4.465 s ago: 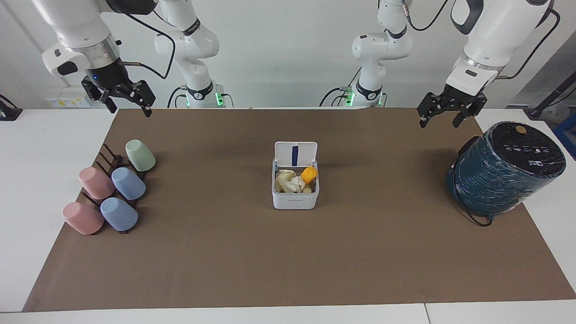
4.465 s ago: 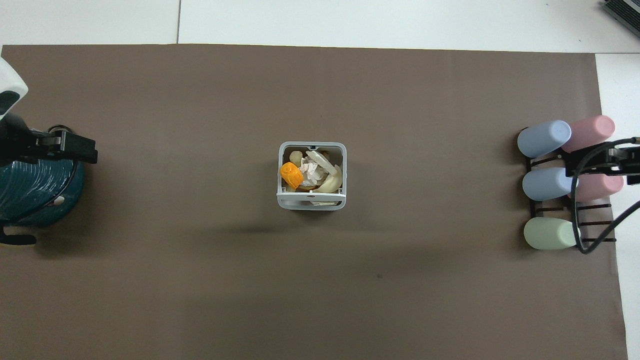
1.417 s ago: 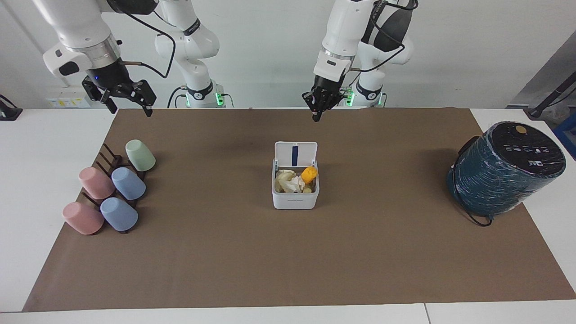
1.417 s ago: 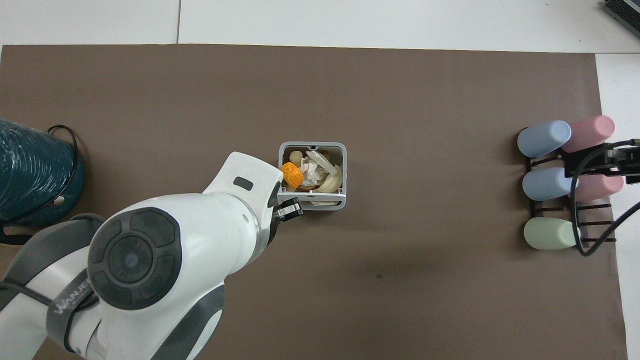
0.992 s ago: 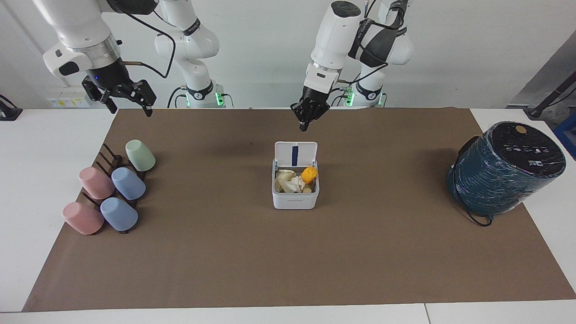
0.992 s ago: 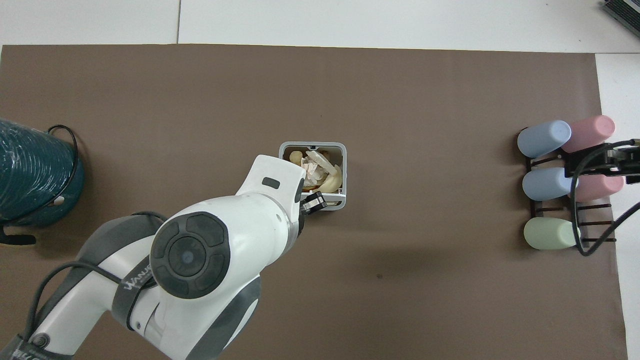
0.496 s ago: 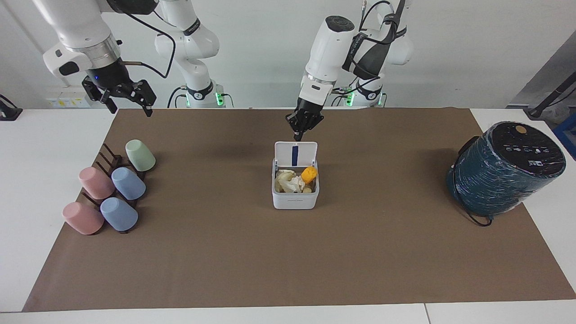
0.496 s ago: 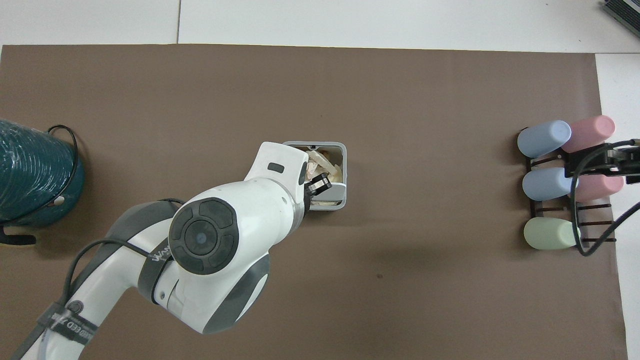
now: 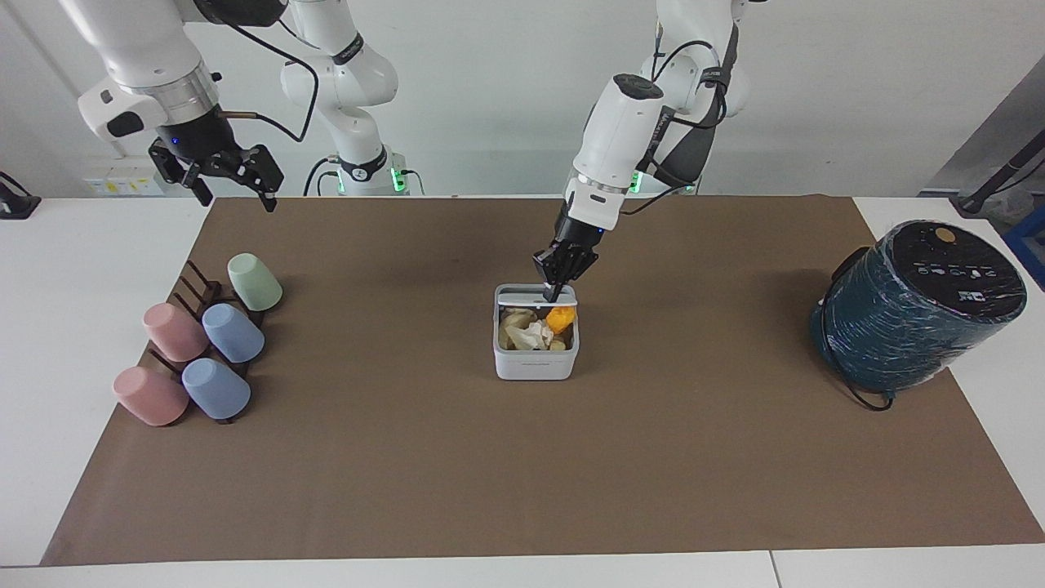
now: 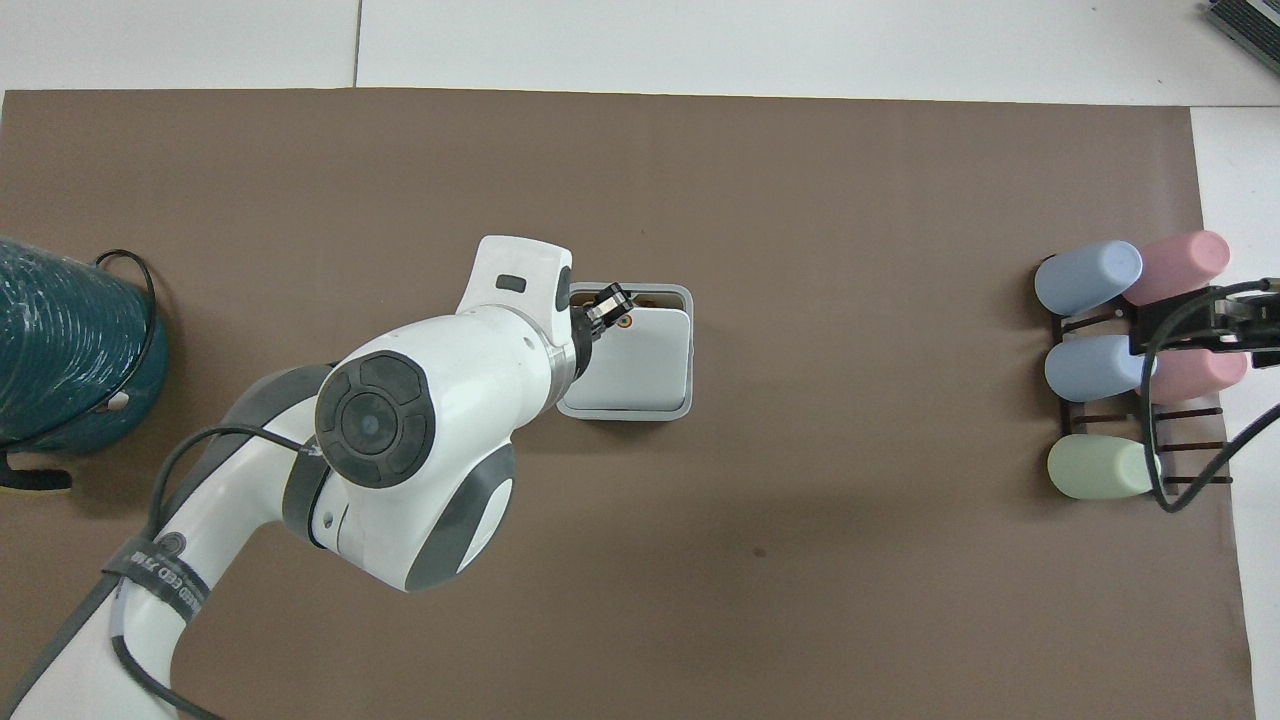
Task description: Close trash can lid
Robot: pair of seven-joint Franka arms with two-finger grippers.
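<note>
The small white trash can (image 9: 535, 364) stands mid-table on the brown mat, with orange and pale crumpled waste (image 9: 560, 317) in it. Its lid (image 9: 522, 292) is tipped forward and lies low over the opening. The waste still shows under the lid in the facing view. In the overhead view the lid (image 10: 650, 362) covers most of the can (image 10: 625, 411). My left gripper (image 9: 555, 287) is shut, its tip on the lid's top by the orange-brown dot (image 10: 625, 322). My right gripper (image 9: 237, 200) waits open over the mat's corner, above the cup rack.
A rack of pastel cups (image 9: 200, 343) lies toward the right arm's end of the table. A large dark teal cylinder (image 9: 914, 306) with a black cable stands toward the left arm's end. The left arm (image 10: 430, 440) hangs over the mat beside the can.
My left gripper came from over the teal cylinder to the upright lid, then pushed it forward and down over the can. The right arm has not moved.
</note>
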